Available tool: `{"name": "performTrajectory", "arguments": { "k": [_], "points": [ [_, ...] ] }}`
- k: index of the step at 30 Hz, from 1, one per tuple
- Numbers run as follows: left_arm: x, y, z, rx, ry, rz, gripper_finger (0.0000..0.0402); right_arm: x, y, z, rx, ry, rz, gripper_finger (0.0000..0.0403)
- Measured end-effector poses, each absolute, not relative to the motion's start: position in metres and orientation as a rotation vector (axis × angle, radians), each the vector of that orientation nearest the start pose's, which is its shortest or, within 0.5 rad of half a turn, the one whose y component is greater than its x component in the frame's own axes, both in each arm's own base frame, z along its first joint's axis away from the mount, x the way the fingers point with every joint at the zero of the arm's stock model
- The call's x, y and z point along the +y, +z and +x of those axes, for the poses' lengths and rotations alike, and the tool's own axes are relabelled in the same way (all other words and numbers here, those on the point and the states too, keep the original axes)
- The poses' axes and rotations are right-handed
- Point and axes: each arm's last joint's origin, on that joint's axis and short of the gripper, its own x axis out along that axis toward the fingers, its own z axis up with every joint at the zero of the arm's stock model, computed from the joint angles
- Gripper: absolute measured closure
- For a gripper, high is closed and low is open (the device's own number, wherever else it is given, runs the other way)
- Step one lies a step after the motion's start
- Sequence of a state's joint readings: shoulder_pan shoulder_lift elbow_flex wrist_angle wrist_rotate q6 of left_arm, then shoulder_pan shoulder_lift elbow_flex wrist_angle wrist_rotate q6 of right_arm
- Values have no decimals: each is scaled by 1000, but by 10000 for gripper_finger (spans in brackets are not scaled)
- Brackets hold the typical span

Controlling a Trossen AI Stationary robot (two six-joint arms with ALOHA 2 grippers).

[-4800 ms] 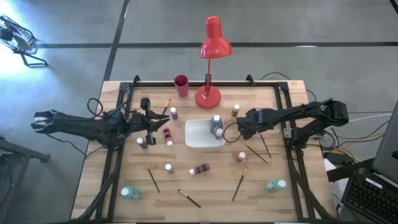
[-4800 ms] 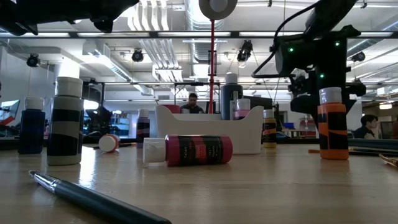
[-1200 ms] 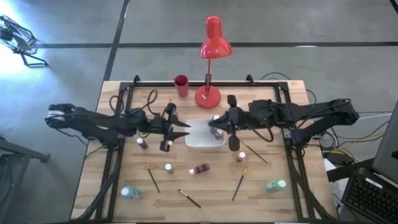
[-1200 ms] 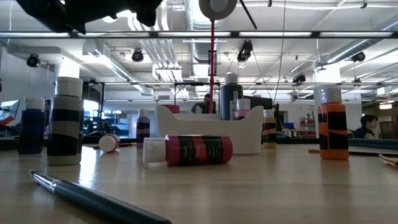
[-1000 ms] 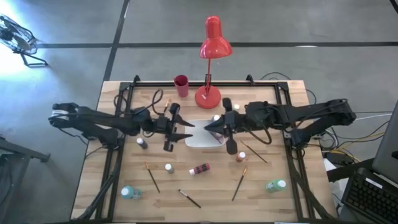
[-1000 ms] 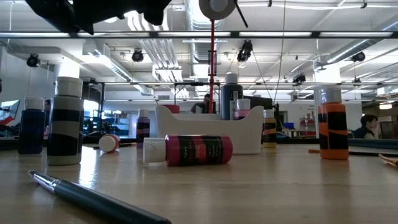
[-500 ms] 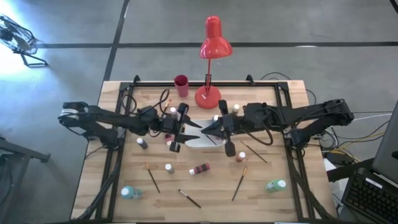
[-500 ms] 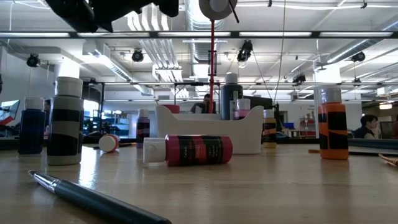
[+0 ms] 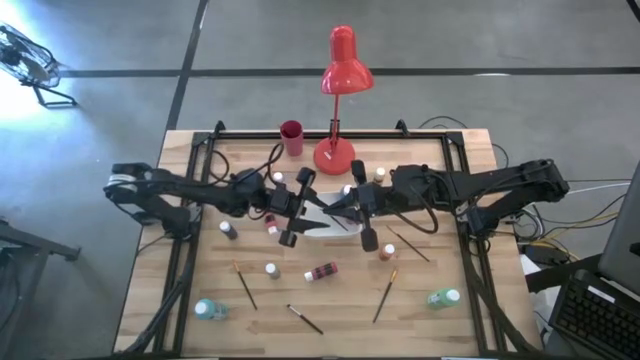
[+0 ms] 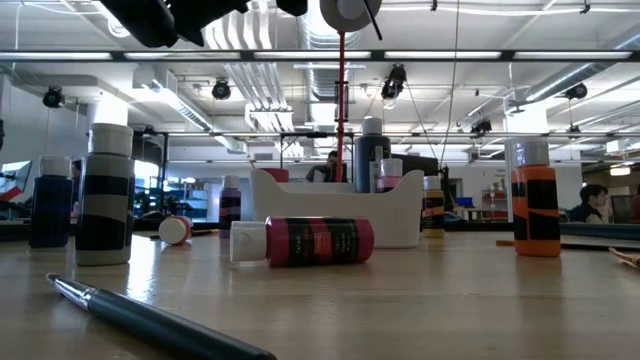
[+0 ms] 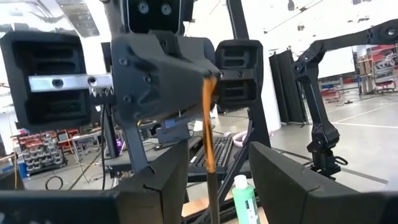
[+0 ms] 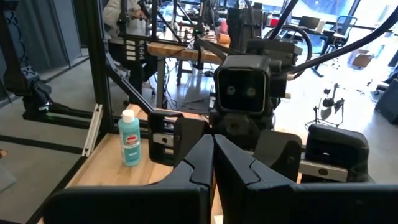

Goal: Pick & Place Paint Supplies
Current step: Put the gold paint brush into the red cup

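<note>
— Where's the brush [image 11: 208, 124]?

— Up in the air over the white tray [image 10: 330, 215] at mid-worktop [image 9: 440, 250]. The right end effector [image 12: 214, 142] is pinched tight on its orange-brown bristle end, and it hangs straight down.

— And the other arm?

— Facing it, nose to nose. The left end effector [image 11: 217, 152] has its fingers spread on either side of the hanging handle — clear gaps on both sides, gripping nothing.

— The rest of the supplies?

— Scattered about the worktop: a red bottle [image 10: 318, 241] lies on its side in front of the tray, and other bottles stand upright around it.
</note>
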State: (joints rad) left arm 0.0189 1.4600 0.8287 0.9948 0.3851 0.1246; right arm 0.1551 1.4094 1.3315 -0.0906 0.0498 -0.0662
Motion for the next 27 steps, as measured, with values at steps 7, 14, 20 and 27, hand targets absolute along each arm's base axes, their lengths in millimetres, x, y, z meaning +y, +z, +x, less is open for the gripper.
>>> {"name": "performTrajectory", "arguments": {
  "k": [7, 14, 20, 27],
  "points": [
    [-5, 305, 317, -384, -359, 195, 231, 48, 388, 318, 165, 110, -83, 395],
    [-5, 306, 316, -387, -359, 194, 296, 48, 388, 318, 164, 111, -92, 395],
    [-5, 307, 316, -388, -356, 192, 385, 48, 388, 318, 164, 113, -95, 395],
    [-4, 307, 316, -384, -336, 178, 388, 48, 388, 318, 176, 107, -58, 394]
  ]
}}
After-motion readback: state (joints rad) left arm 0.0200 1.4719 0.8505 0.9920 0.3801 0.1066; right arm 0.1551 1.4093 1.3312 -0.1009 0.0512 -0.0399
